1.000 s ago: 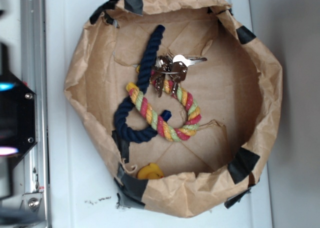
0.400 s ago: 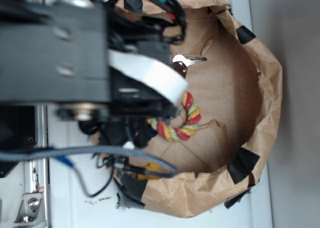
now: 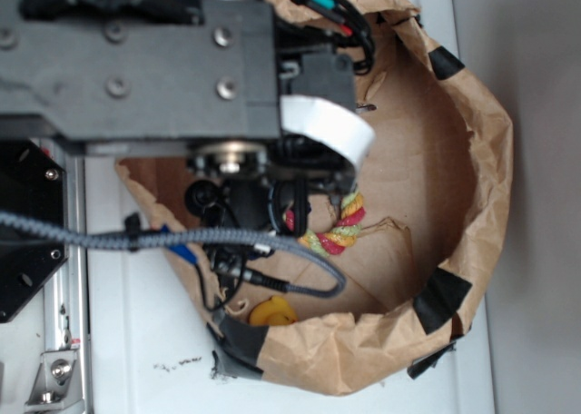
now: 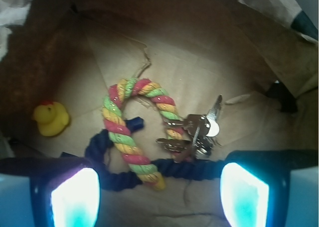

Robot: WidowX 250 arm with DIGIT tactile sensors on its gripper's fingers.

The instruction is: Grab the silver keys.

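Place: robot lab bench | Shown by: arm (image 3: 136,60) mounted on metal rail (image 3: 68,278) | taped paper bin (image 3: 472,160) set on white tabletop (image 3: 136,341)

A white worktop (image 3: 145,341) fills the lower left of the exterior view, with small dark scuff marks (image 3: 179,365) near its bottom edge. A metal rail (image 3: 65,278) runs down the left side. Along the right of the frame lies a plain grey surface (image 3: 536,196), unevenly lit and shadowed beside the bin.
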